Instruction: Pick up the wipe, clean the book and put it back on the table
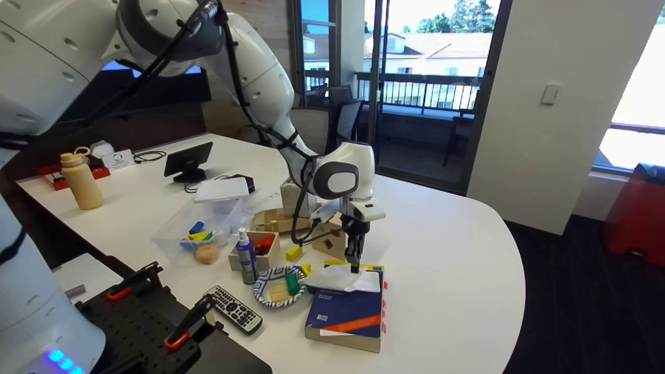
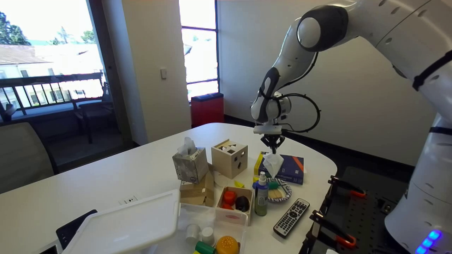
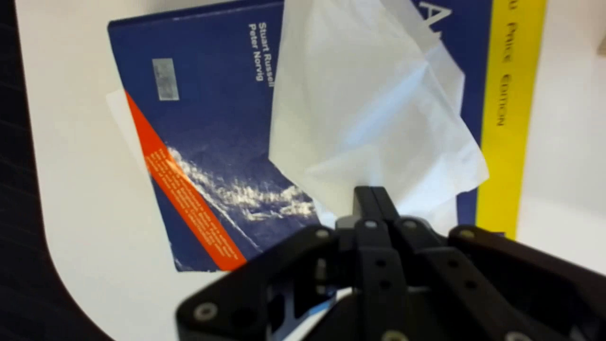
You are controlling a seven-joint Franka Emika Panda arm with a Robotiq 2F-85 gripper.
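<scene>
The wipe is a thin white sheet; it shows in both exterior views [image 1: 332, 278] [image 2: 273, 164] and in the wrist view [image 3: 350, 90]. My gripper [image 1: 355, 268] [image 2: 273, 151] [image 3: 370, 190] is shut on the wipe, fingertips down over the book. The wipe spreads out from the fingertips and covers part of the cover. The book [image 1: 343, 311] [image 2: 293, 172] [image 3: 208, 94] lies flat on the white table [image 1: 447, 301], dark blue with a red-orange stripe and a yellow band. I cannot tell whether the fingertips press on the cover. Part of the book is hidden under the wipe and gripper.
A patterned bowl [image 1: 262, 298], a spray bottle [image 1: 246, 257] and a silver-grey remote [image 1: 236, 309] lie beside the book. A wooden shape box [image 2: 229, 158], a tissue box [image 2: 190, 165] and a clear bin [image 2: 183, 229] stand further off. The table's rounded edge [image 3: 45, 227] is near the book.
</scene>
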